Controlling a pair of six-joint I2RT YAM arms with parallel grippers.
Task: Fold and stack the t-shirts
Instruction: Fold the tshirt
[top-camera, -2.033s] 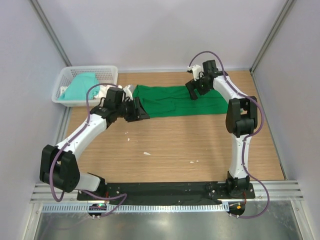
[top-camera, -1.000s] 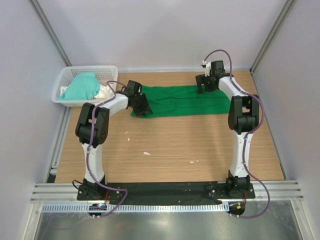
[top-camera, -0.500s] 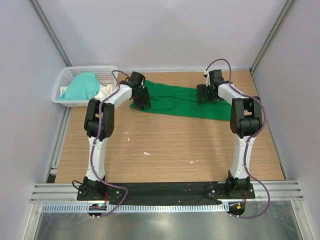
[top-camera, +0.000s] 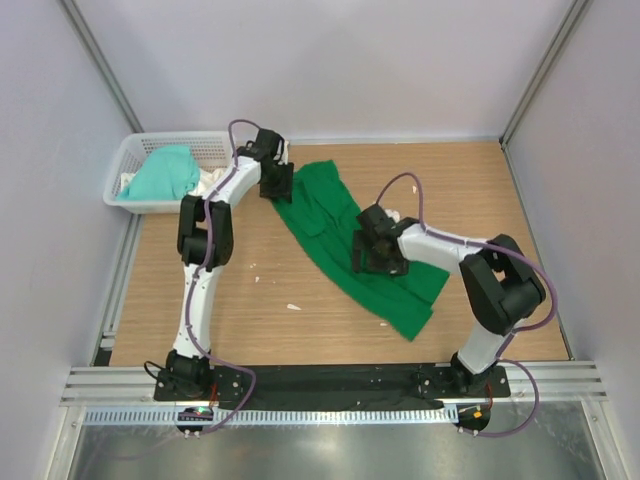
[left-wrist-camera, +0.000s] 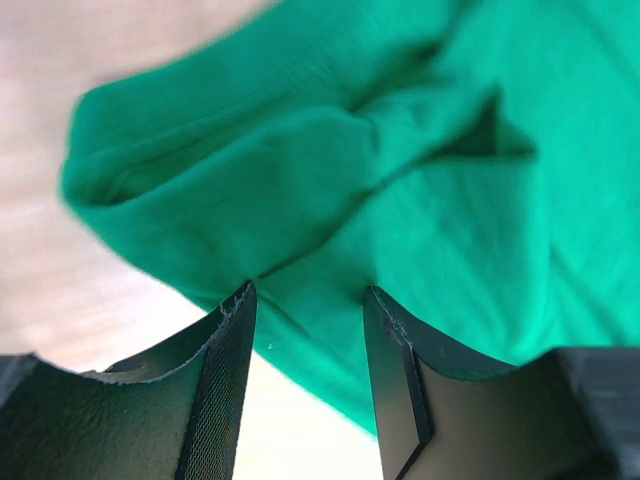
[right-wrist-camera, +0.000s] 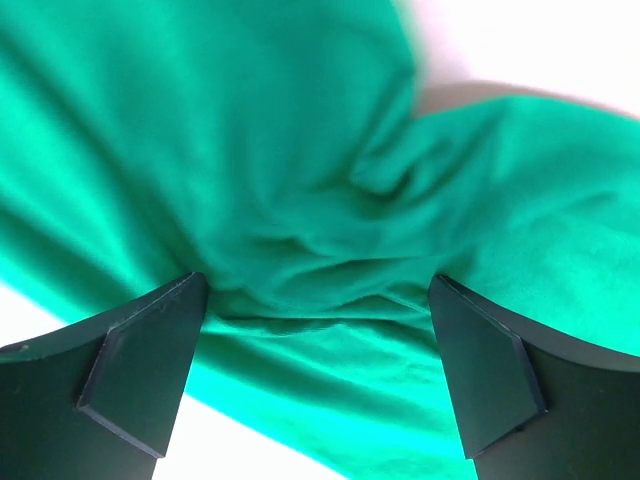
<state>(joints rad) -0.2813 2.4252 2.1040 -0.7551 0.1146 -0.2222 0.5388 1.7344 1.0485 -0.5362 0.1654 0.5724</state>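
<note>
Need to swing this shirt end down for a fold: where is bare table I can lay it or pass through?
Bare wood: the far-right corner between the green t-shirt and the right wall, and the near-left stretch between the left arm and the shirt. Crowded: the basket corner by the left gripper.

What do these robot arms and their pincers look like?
Both the left arm and right arm have white tubular links, chunky black joints and a looping purple cable. The left gripper and right gripper each end in two flat, black, wedge-shaped fingers.
</note>
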